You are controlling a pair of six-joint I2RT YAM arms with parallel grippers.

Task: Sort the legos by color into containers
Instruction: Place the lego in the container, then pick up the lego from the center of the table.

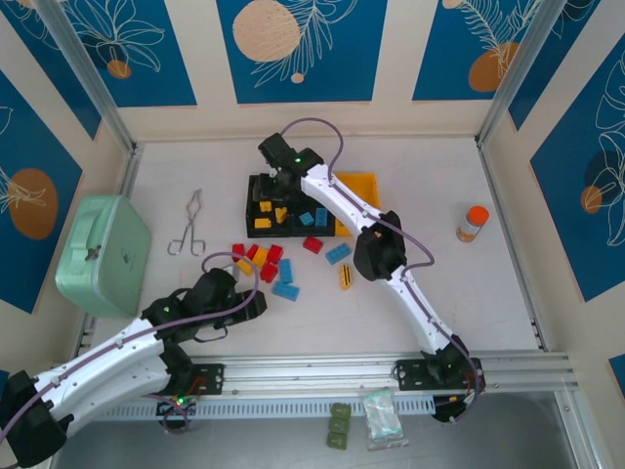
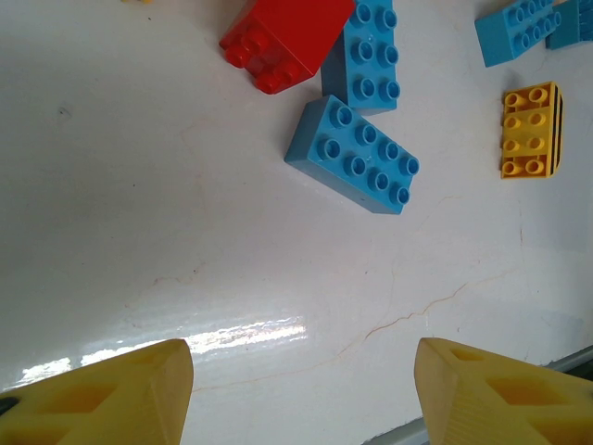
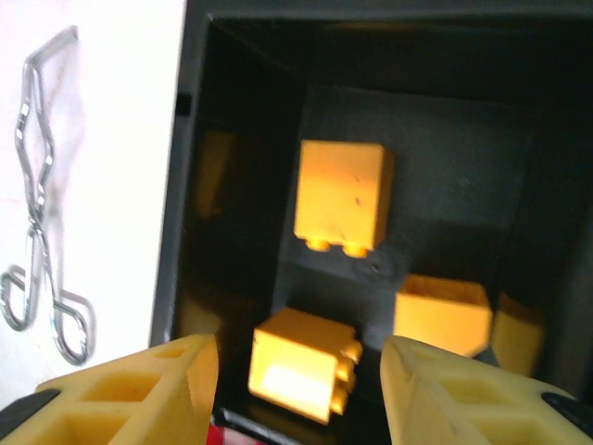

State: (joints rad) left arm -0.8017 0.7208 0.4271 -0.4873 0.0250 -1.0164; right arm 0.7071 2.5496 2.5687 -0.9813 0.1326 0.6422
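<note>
Top external view: 3 joined bins (image 1: pixel 252 221) stand mid-surface (image 1: pixel 439 195), toward the far edge; 2 are black, 1 is yellow. The left bin (image 3: pixel 232 185) holds yellow bricks (image 3: pixel 343 195); the middle bin (image 1: pixel 322 233) holds blue ones. Loose bricks (image 1: pixel 269 264) in red, blue and yellow lie between the bins and the near edge.

Right gripper (image 3: pixel 298 357): positioned over the left bin, jaws moderately apart, nothing clamped. 3 yellow bricks lie on the bin floor below it.

Left gripper (image 2: pixel 301 357): jaws wide, empty, low over bare surface just on the near-edge side of a blue brick (image 2: pixel 352 156).

Step in hand, as judged: the deposit end of a yellow-brick cycle at the left bin. Most loose bricks remain unsorted, so the task is judged at an early-to-middle stage.

Next move, as judged:
1. Lift the right gripper clear of the bin walls.
2. Advance the left gripper over the blue brick and turn the wrist so the jaws close across its short sides.

Blue brick orientation: studs up, flat on the surface; in the left wrist view its long axis runs diagonally from upper left to lower right. One end sits just beside another blue brick (image 2: pixel 371 56) and a red brick (image 2: pixel 287 37), so finger clearance there is tight.
</note>
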